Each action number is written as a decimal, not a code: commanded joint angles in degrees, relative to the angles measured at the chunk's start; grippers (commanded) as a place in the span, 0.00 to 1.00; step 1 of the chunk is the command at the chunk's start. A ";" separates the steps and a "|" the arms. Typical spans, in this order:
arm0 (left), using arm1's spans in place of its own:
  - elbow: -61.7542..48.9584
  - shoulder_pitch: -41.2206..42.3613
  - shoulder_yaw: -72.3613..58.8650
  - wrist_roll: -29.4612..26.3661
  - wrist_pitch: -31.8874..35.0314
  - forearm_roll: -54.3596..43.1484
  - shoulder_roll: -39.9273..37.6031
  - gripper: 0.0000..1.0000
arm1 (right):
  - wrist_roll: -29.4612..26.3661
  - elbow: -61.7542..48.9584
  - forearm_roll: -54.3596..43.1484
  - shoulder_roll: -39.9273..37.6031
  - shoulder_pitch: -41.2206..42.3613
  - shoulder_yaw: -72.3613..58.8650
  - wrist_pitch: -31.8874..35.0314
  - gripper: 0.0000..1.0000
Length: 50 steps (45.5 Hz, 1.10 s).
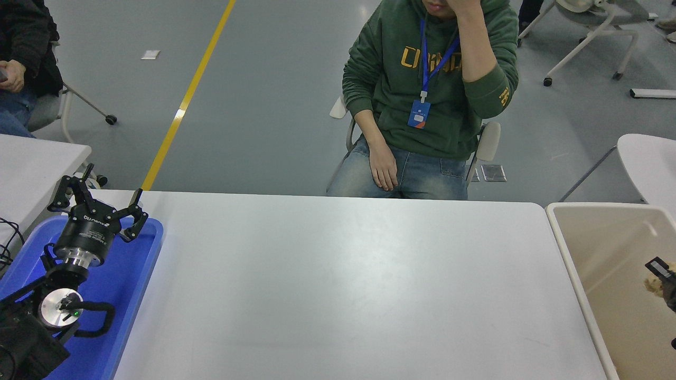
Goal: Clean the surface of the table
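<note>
The table surface (338,285) is a wide, plain white top with nothing lying on it. My left gripper (100,196) is parked at the lower left above the blue tray (134,274), its fingers spread open and empty. Only the tip of my right gripper (661,275) shows at the right edge, over the beige bin (575,274). It is shut on a small tan fuzzy lump (654,285) and holds it above the inside of the bin.
A person in a green hoodie (428,89) sits at the table's far side, one hand on the lap, the other at the face. A smaller white table (31,163) stands at the left and another seated person (21,58) at the top left.
</note>
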 commanded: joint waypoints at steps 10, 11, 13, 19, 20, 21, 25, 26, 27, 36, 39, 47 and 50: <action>0.00 0.00 0.00 0.00 0.00 0.00 0.00 1.00 | -0.08 -2.43 3.86 2.44 -0.83 0.23 -2.46 0.69; 0.00 0.00 0.00 0.00 0.09 0.00 0.00 1.00 | -0.08 -2.17 4.91 2.44 -0.65 0.23 -2.46 0.86; 0.00 0.00 0.00 0.00 0.00 0.00 0.00 1.00 | 0.01 -1.65 7.10 2.35 -0.56 0.23 -2.02 1.00; 0.00 0.00 0.00 0.00 0.09 0.00 0.00 1.00 | 0.01 -1.56 9.84 2.35 -0.39 0.32 -2.37 1.00; 0.00 0.00 0.00 0.00 0.09 0.00 0.00 1.00 | 0.01 -1.47 9.93 2.35 -0.30 0.32 -2.46 1.00; 0.00 0.00 0.00 0.00 0.09 0.00 0.00 1.00 | 0.01 -1.47 9.93 2.35 -0.21 0.41 -2.54 1.00; 0.00 0.00 0.00 0.00 0.09 0.00 0.00 1.00 | 0.01 -1.12 9.93 2.26 -0.12 2.07 -2.46 1.00; 0.00 0.00 0.00 0.00 0.09 0.00 0.00 1.00 | 0.01 -1.03 9.93 2.26 -0.12 2.69 -2.54 1.00; 0.00 0.00 0.00 0.00 0.09 0.00 0.00 1.00 | 0.01 -1.03 9.93 2.18 -0.12 3.57 -2.46 1.00; 0.00 0.00 0.09 0.00 0.00 0.00 0.00 1.00 | 0.10 1.43 9.93 0.60 -0.04 11.83 -2.28 1.00; 0.00 0.00 0.00 0.00 0.09 0.00 0.00 1.00 | 0.10 4.15 9.93 -1.07 -0.04 13.50 -2.28 1.00; 0.00 0.00 0.00 0.00 0.09 0.00 0.00 1.00 | 0.45 13.20 10.72 -4.94 -0.91 20.79 -2.28 1.00; 0.00 0.00 0.00 0.00 0.09 0.00 0.00 1.00 | 0.45 16.45 13.43 -5.38 -1.88 25.88 -2.28 1.00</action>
